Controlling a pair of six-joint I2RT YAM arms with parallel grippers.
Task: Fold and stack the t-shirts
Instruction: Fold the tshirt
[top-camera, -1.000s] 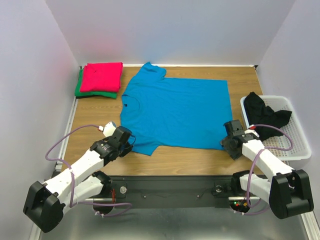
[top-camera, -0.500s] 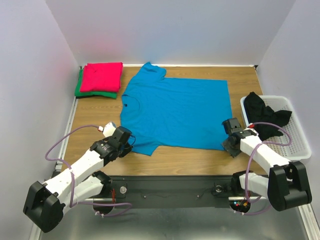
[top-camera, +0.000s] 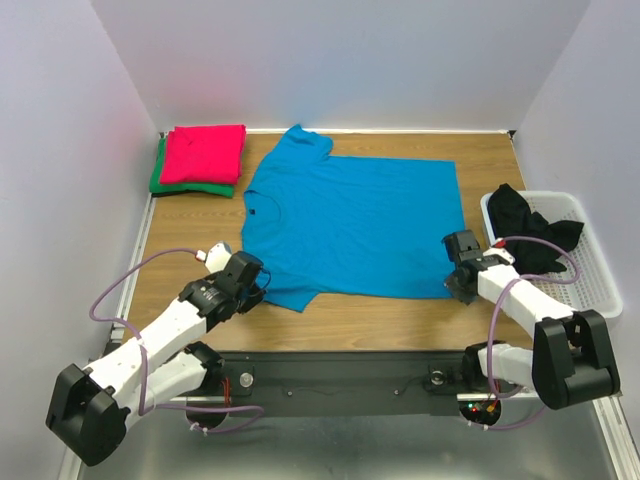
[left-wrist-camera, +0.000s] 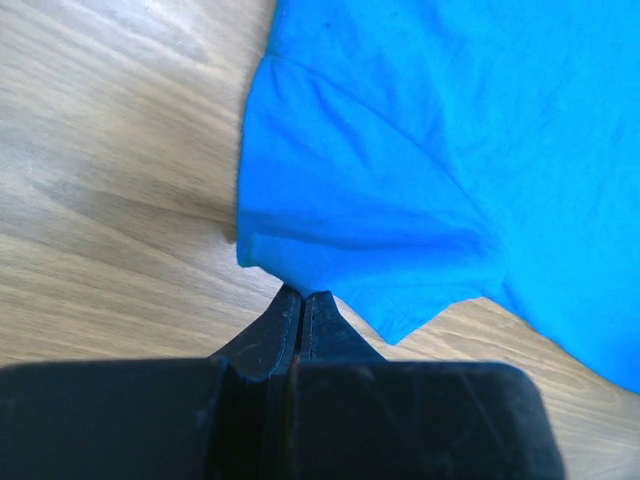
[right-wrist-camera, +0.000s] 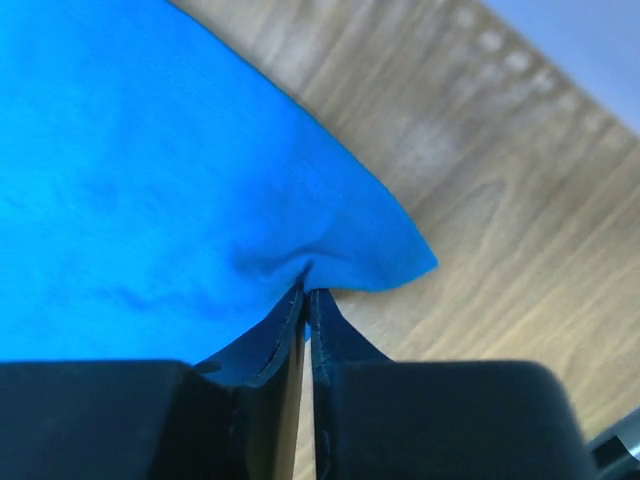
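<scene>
A bright blue t-shirt (top-camera: 350, 225) lies spread flat on the wooden table, collar to the left. My left gripper (top-camera: 253, 292) is shut on the edge of its near sleeve (left-wrist-camera: 330, 220), black tips pinching the hem. My right gripper (top-camera: 456, 284) is shut on the shirt's near right bottom corner (right-wrist-camera: 380, 255), where the cloth puckers at the tips. At the far left corner a folded pinkish red t-shirt (top-camera: 204, 152) rests on a folded green t-shirt (top-camera: 160, 182).
A white mesh basket (top-camera: 590, 290) holding a black garment (top-camera: 532, 238) stands at the table's right edge, close to my right arm. Bare wood (top-camera: 190, 235) shows along the left and near sides.
My right gripper moved a little forward and left and closed on the blue shirt's near right corner. The left arm stayed still.
</scene>
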